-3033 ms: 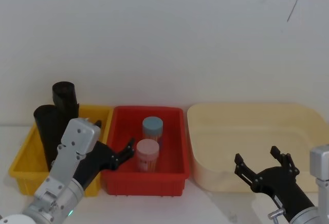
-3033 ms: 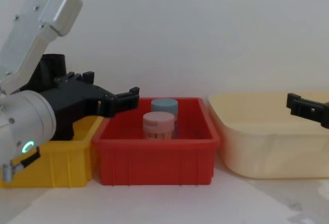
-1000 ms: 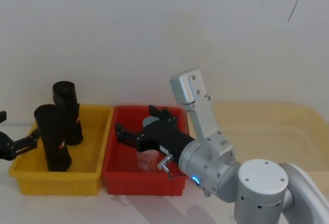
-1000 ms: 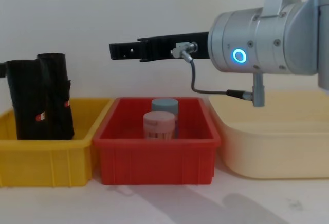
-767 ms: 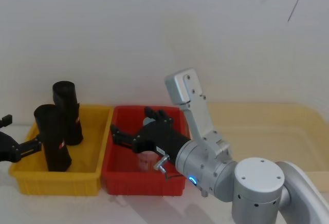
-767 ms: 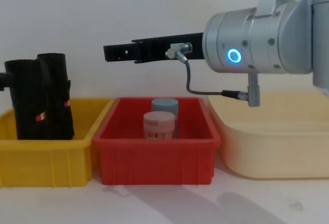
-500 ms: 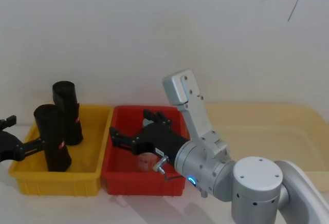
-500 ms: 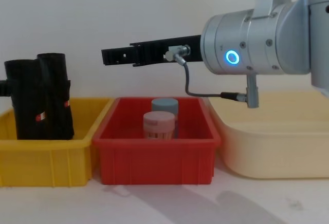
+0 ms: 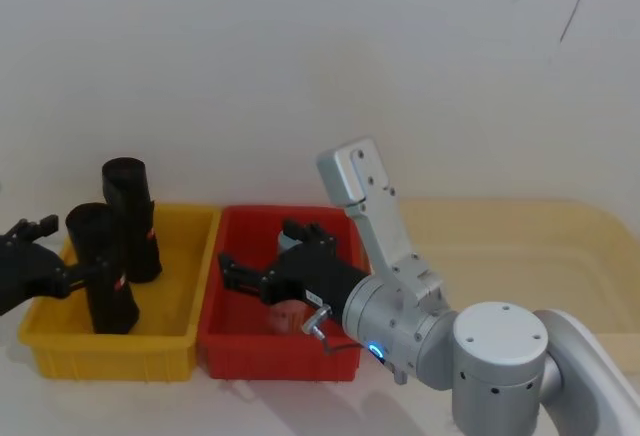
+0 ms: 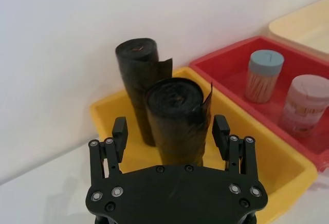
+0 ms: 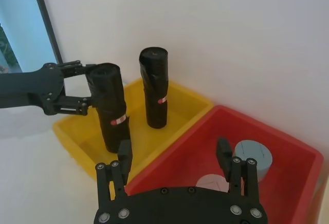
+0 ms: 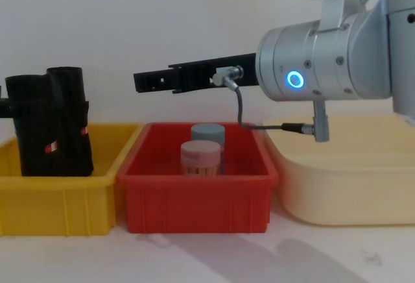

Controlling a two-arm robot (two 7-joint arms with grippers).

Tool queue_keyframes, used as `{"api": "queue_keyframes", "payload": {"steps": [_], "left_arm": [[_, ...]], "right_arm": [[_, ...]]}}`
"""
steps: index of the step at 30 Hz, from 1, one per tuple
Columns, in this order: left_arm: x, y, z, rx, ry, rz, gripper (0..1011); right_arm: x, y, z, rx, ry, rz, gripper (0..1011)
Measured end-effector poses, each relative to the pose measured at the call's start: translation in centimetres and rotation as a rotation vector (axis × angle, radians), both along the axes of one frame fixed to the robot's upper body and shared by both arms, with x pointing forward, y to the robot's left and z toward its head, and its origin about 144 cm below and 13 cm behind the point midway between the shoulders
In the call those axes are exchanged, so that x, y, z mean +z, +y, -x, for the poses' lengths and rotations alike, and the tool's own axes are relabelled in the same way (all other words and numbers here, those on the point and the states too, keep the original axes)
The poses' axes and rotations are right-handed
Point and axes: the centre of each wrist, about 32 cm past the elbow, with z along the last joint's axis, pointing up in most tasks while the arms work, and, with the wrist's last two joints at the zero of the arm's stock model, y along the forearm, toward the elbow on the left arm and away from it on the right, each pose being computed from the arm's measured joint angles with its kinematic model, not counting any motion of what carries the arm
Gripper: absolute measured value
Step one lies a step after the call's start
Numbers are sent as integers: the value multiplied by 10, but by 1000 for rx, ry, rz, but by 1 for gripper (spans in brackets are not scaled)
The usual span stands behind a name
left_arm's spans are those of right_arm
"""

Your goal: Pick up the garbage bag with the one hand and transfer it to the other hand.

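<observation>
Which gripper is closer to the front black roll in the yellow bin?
Left. The left gripper has open fingers flanking the garbage bag; the right gripper hovers above the red bin, well apart from it.

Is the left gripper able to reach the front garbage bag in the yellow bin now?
Probably yes: the left gripper is open on both sides of the garbage bag, with nothing blocking.

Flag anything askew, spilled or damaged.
Nothing stands out. The garbage bag and second roll stand upright in the yellow bin, blue-lidded jar and pink jar upright in the red bin. Left gripper open around the garbage bag; right gripper open above the red bin.
</observation>
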Motion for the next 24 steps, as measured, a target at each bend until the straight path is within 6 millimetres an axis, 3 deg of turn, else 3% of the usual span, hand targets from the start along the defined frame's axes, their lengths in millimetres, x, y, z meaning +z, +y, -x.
{"api": "queue_keyframes", "payload": {"steps": [24], "left_arm": [[-5,-12,-23,-45,34,83,1000]], "right_arm": [[-15,-4,-23,-16,47,44,1005]]}}
